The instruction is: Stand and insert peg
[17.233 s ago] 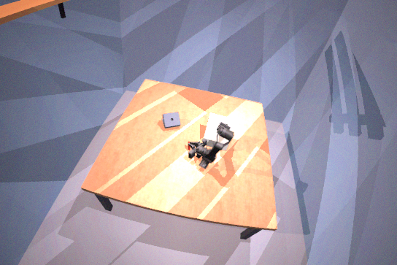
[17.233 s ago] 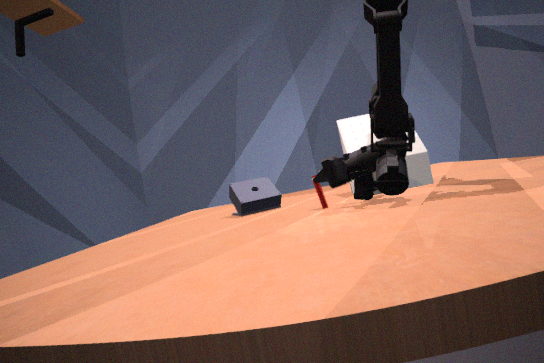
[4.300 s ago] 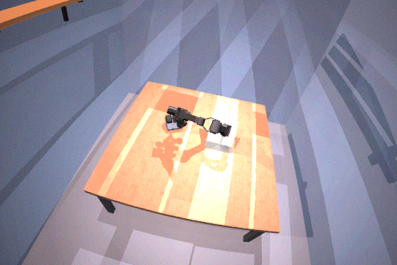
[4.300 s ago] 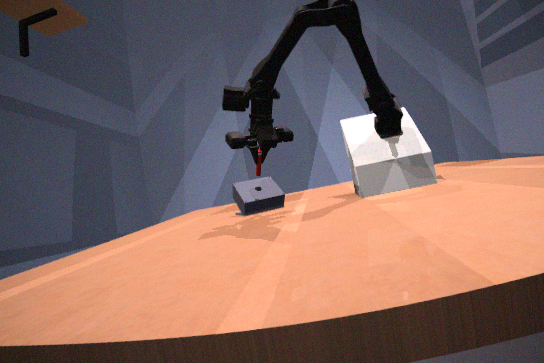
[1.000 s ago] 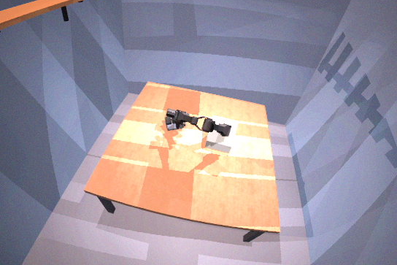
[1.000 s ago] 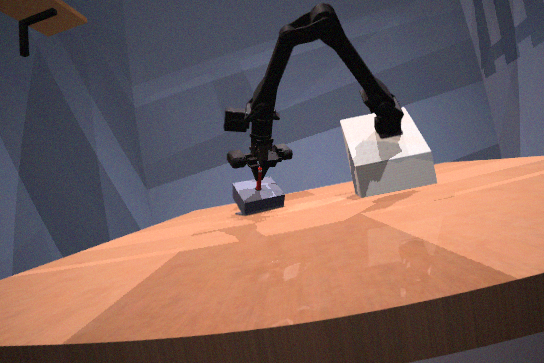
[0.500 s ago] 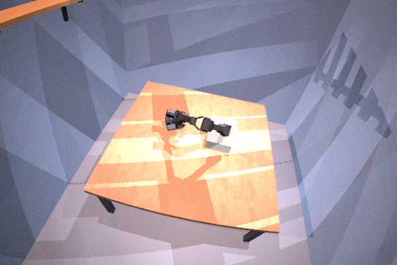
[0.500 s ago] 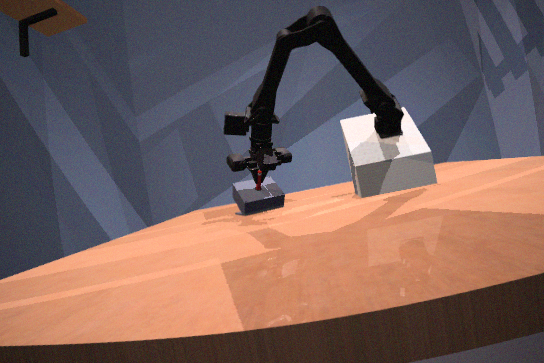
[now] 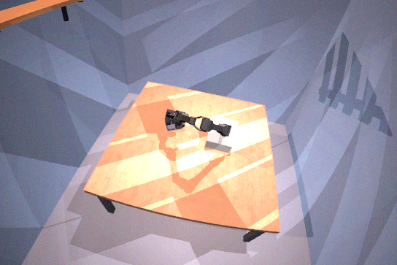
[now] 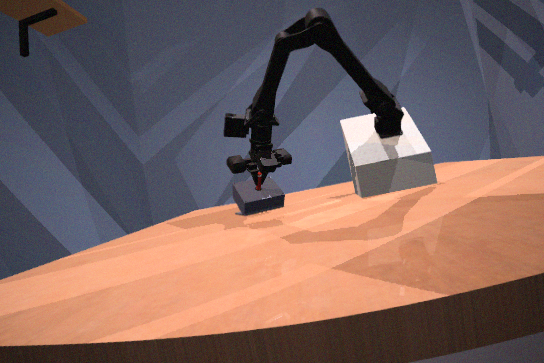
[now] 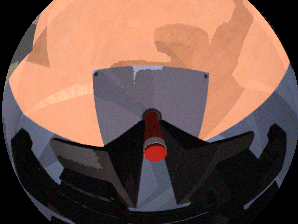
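Observation:
The grey-blue sloped panel point(image 10: 265, 204) point(image 11: 115, 102) point(image 9: 174, 127) sits on the table below the hand. The red peg point(image 10: 259, 181) point(image 11: 153, 128) stands upright between the fingers, its light-banded end up toward the wrist camera. Its plain end meets the dark-rimmed hole point(image 11: 145, 113) in the panel's face; how deep it sits is hard to tell. My gripper point(image 11: 152, 124) point(image 10: 258, 185) is shut on the peg, with the fingertips low over the panel. In the top view the fingers and peg are too small to make out.
A large white block point(image 10: 395, 172) point(image 9: 217, 140) stands under the arm's base, right of the panel. An orange shelf point(image 9: 44, 5) point(image 10: 37, 0) hangs high on the far left. The table point(image 9: 131, 171) point(image 10: 200, 280) carries the panel and the block.

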Controlling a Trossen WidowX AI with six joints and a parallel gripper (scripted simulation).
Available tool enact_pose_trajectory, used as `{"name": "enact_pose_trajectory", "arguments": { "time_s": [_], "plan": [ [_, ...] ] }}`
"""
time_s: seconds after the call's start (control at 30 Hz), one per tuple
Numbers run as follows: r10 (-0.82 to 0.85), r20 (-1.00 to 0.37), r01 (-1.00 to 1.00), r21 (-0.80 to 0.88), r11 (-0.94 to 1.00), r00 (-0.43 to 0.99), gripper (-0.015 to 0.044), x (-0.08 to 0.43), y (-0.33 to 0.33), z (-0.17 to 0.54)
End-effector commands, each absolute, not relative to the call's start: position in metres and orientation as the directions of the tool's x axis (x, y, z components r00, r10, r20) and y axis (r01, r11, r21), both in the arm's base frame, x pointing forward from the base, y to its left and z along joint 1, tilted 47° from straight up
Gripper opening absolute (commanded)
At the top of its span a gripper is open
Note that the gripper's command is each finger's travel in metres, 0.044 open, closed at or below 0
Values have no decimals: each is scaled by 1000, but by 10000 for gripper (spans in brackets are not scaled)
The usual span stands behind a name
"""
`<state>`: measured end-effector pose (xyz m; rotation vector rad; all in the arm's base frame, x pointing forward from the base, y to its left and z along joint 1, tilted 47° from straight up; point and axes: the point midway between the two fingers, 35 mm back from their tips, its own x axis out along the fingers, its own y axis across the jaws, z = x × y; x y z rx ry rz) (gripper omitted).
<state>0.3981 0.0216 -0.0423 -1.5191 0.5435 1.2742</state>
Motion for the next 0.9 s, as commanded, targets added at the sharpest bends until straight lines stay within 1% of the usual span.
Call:
{"name": "enact_pose_trajectory", "arguments": {
  "time_s": [0.0, 0.13, 0.7, 0.87],
  "plan": [
    [262, -905, -834, -414, -364, 335, 0, 398, 22, -42],
    [262, -905, -834, -414, -364, 335, 0, 398, 22, -42],
    [262, -905, -835, -414, -364, 335, 440, 397, 20, -38],
    [261, -906, -835, -413, -364, 334, 440, 396, 18, -31]
  ]
}}
